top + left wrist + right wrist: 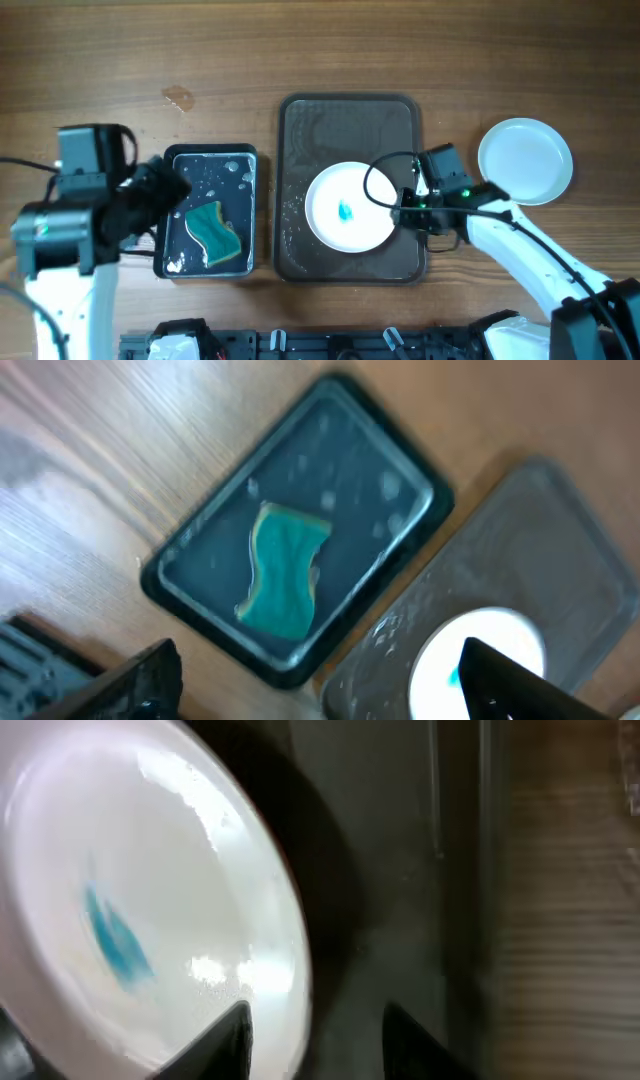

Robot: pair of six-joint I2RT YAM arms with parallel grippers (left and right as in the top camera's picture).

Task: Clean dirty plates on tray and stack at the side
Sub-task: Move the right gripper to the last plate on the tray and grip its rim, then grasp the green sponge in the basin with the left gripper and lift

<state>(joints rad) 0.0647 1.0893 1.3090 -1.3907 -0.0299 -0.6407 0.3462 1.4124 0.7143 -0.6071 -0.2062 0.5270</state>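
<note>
We see one white plate [345, 210] lying in the lower half of the tray [345, 115], with a blue-turquoise smear [346, 212] at its centre. The plate is round and glossy. In the right wrist view light glints off it, and the frame cuts off its left and lower parts. From overhead a black cable [368, 185] loops across the plate's right side and hides a strip of it.

The tray is dark brown and rectangular, with rounded corners and a raised rim. Its floor looks streaked or wet, but the wrist views are too blurred for us to say which.

The right tool [318, 1035] sits at the plate's right edge with its two dark fingers spread. One finger [232, 1038] is over the plate, the other is over bare tray floor, and the plate's rim lies between them. We cannot tell whether either finger touches the plate.

A second plate [525, 160], plain white, rests on the wooden worktop [150, 50] to the right of the tray and apart from it.

Just beside the tray on the left, a black rectangular container [215, 150] holds a teal sponge [215, 230] with wavy edges. Pale specks dot the container's floor.

The left tool [318, 660] hangs above the container with its fingers wide apart and nothing between them. Only their tips enter the left wrist view. From overhead the left arm [90, 215] covers the container's left rim.
</note>
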